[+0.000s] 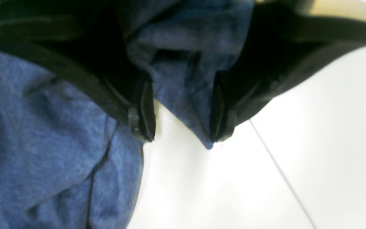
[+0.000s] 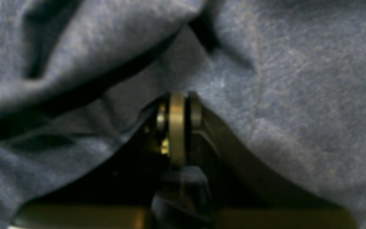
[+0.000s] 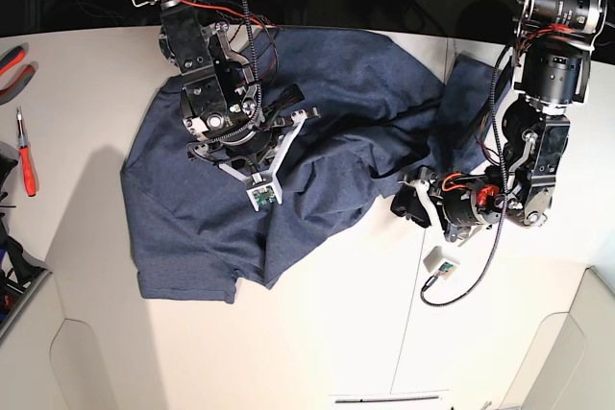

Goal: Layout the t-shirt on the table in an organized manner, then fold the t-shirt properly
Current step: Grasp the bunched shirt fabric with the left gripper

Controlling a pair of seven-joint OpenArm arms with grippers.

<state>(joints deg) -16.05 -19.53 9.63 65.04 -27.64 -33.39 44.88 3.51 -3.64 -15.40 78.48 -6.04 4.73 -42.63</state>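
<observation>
Overhead, I am looking at the t-shirt [image 3: 317, 141] lying crumpled and spread across the far half of the table [image 3: 317, 333], its lower hem running toward the near edge and one sleeve flaring out past the shirt's far-right side; the fabric is bunching into ridges through the middle. I am seeing the right gripper [image 3: 245, 141] sitting over the shirt's left-centre; in its wrist view the jaws are pressing together, with folds of navy cloth [image 2: 265, 95] draping all around the tips, and I cannot tell whether any fabric is pinched between them. I am watching the left gripper [image 3: 415, 201] hanging low at the shirt's right edge; its wrist view is showing both fingers [image 1: 141, 108] standing apart, with a pointed corner of blue cloth [image 1: 186, 79] dangling between them and resting against the inner face of one finger, while the other finger is standing clear of it. Beyond that corner, the white tabletop [image 1: 329, 127] and its thin dark seam [image 1: 281, 175] are showing. Off the shirt's left side, red-handled tools [image 3: 24, 156] are lying near the table's edge.
</observation>
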